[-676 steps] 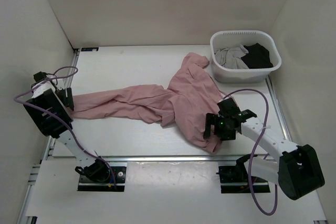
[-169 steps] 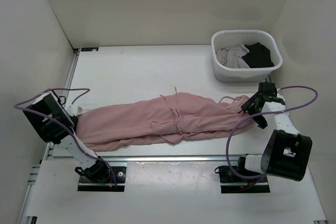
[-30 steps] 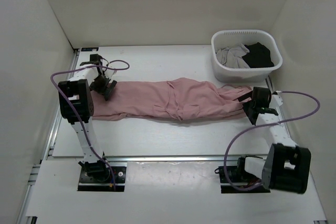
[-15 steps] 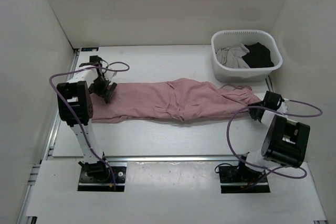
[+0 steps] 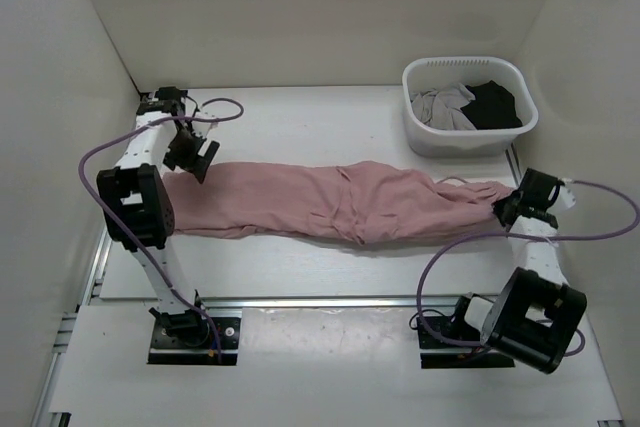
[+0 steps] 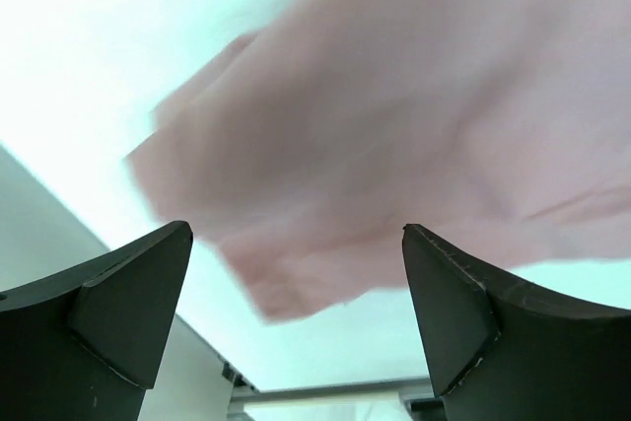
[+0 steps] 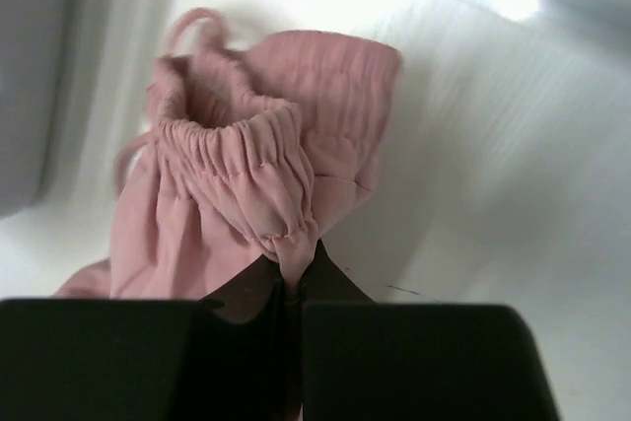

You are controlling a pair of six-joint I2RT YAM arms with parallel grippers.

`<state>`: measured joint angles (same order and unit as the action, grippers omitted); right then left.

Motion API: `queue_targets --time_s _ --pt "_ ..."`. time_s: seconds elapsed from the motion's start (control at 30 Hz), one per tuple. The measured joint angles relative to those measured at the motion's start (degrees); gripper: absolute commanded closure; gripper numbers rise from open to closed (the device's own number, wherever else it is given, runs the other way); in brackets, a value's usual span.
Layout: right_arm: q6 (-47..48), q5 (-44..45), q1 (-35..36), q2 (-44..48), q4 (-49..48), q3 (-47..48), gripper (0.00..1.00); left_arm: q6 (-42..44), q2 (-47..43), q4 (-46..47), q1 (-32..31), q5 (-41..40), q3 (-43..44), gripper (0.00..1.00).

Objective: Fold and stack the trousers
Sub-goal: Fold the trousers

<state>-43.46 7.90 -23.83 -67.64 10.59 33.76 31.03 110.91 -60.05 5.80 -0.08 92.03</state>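
Trousers [image 5: 340, 202], pink, lie stretched across the table [image 5: 300, 117], with their long axis running straight from one gripper to the other. The right gripper [image 7: 291, 288] is clamped on the gathered waistband [image 7: 246, 135], and the cloth runs away from it toward the left arm. The left gripper [image 6: 296, 232] hovers with fingers [image 6: 128, 293] spread wide, holding nothing. The leg ends [image 6: 276, 283] lie directly beneath and just ahead of it. The left arm is nearer the hems, but it probably stays open next, while the right gripper lets go of the waistband and grasps again.
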Motion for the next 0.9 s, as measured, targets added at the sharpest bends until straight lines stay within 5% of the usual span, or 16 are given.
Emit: queue_targets --time_s 0.13,0.37,0.6,0.9 --pt "10.4 9.9 7.5 5.0 8.7 10.9 1.0 -0.9 -1.4 -2.4 1.4 0.0 0.4 0.0" --pt "27.7 24.0 37.9 7.0 13.2 26.5 1.0 -2.7 0.3 -3.4 6.3 0.4 -6.5 0.0" --pt "32.9 33.0 72.1 -17.0 13.8 41.4 1.0 -3.1 3.5 -1.2 4.8 1.6 -10.4 0.0" --pt "29.4 30.4 82.4 -40.5 11.6 51.5 0.94 -3.0 4.2 0.7 4.7 2.7 -11.8 0.0"
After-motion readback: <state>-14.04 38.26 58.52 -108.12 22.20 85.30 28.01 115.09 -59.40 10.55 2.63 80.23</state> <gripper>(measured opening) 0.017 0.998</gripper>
